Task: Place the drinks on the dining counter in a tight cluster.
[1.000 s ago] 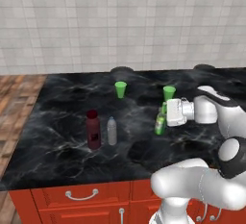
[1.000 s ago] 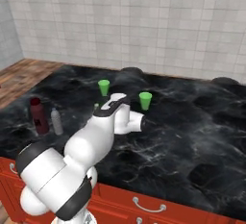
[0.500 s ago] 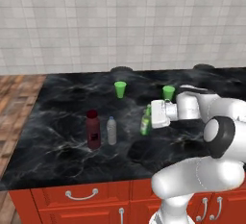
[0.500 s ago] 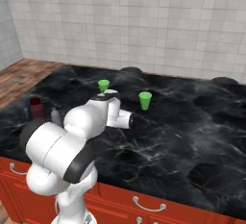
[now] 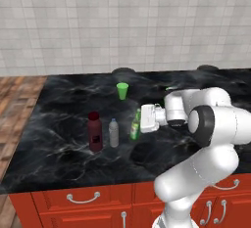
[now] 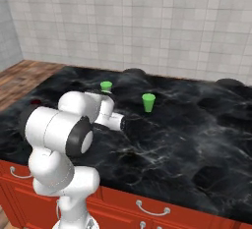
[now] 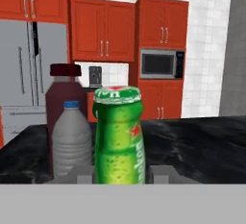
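Jaws were clamped on the green bottle [image 5: 135, 125], held upright by the gripper [image 5: 140, 119], just right of the clear bottle [image 5: 113, 132] and dark-red bottle [image 5: 94, 131] on the dining counter [image 5: 59, 124]. Risk: pushing further left could topple the clear one.

Three bottles in row on counter [image 5: 59, 144]: stout bottle [image 5: 94, 132] left, small bottle [image 5: 113, 133] middle, slim bottle [image 5: 135, 125] right. Cup [image 5: 122, 91] behind.
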Motion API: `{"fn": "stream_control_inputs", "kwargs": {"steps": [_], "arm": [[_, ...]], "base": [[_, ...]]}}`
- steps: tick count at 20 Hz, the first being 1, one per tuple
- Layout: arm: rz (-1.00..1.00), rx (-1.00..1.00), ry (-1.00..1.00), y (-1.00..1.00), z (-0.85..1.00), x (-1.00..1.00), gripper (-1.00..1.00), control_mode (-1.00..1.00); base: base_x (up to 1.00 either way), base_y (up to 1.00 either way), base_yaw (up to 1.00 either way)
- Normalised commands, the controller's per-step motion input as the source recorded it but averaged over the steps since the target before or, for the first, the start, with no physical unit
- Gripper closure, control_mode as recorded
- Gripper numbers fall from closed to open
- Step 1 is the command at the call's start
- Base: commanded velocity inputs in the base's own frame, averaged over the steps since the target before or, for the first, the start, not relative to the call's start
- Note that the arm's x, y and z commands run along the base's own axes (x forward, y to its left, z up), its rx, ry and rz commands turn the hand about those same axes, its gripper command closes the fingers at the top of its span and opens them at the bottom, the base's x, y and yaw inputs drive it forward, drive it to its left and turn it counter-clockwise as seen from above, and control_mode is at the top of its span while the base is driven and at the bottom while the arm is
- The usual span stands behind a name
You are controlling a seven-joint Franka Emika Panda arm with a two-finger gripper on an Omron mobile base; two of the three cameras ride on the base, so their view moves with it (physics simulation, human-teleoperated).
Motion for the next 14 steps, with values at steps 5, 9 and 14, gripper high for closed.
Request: {"fn": "stream_control_inputs", "kwargs": {"steps": [5,9,14], "arm": [[0.00,0.00,0.05,0.43,-0.11,0.21,1.00,-1.00],[0.00,0.00,0.00,0.36,-0.19,0.22,1.00,-1.00],[0.01,-0.04,-0.01,0.26,-0.28,0.19,1.00,-1.00]], "base": [[0.00,0.00,0.00],[0.00,0.00,0.00],[0.00,0.00,0.00]]}}
